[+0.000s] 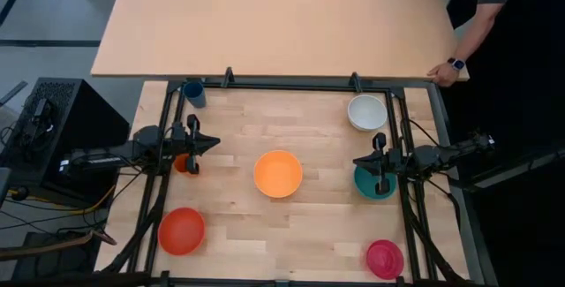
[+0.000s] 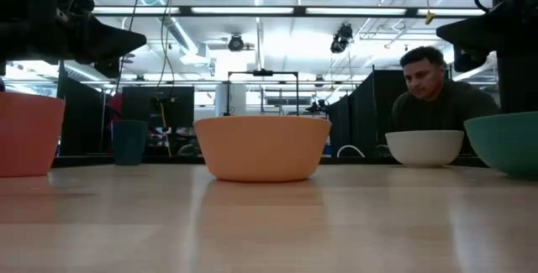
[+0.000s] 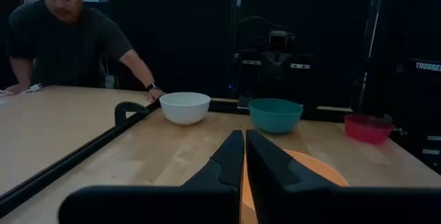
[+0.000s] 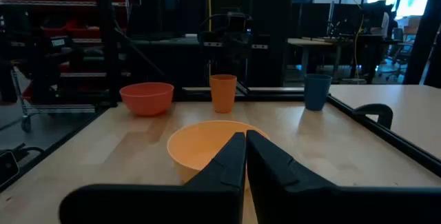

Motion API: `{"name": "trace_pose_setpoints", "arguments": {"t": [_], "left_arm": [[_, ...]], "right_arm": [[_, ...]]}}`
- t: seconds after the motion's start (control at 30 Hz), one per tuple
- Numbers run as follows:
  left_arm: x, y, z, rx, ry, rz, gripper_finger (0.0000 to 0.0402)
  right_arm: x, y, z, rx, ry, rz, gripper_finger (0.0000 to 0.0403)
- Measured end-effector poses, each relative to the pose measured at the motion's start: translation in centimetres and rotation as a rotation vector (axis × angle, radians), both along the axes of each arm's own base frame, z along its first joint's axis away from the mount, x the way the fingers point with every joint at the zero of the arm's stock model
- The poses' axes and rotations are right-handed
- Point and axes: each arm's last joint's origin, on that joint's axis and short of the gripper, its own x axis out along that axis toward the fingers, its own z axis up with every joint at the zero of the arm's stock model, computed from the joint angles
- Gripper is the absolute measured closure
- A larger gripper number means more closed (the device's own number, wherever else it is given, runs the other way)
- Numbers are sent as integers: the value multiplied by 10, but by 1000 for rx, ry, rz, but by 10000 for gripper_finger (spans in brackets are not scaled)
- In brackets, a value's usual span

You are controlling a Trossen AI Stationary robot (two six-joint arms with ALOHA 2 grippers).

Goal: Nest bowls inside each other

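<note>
While both arms hang above the worktop (image 1: 318,234), neither claw is carrying anything. My left claw (image 1: 212,142) is clenched, fingers (image 3: 231,156) pressed together, at the left side just above the small orange cup (image 1: 182,162). My right claw (image 1: 360,161) is clenched too, fingers (image 4: 234,156) together, over the right side, right at the teal bowl (image 1: 371,185).

Bowls are all separate, none nested:
- yellow-orange bowl (image 1: 278,173) in the middle of the worktop, upright, between the two claws
- red-orange bowl (image 1: 181,230) at the near left corner
- white bowl (image 1: 366,112) at the far right, just beyond the teal one
- teal bowl on the right, partly under my right arm
- magenta-pink bowl (image 1: 385,259) at the near right corner

Small dark blue cup (image 1: 194,94) sits at the far left corner, well apart from the bowls.

In the low view the yellow-orange bowl (image 2: 262,147) is centre, white bowl (image 2: 424,147) and teal bowl (image 2: 508,141) to its right.

A person (image 3: 65,34) in a dark shirt stands beyond the far right corner, one hand (image 1: 439,73) with a wristwatch resting on the edge of the second table (image 1: 265,22) behind my worktop.
</note>
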Motion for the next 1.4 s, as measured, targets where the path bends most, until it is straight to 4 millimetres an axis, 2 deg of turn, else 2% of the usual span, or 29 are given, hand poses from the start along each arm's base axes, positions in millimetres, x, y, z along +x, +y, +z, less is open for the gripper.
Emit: {"name": "trace_pose_setpoints", "arguments": {"t": [1.4], "left_arm": [[0,0,3,5,-31,0,397]], "right_arm": [[0,0,0,-7,1,-3,403]]}}
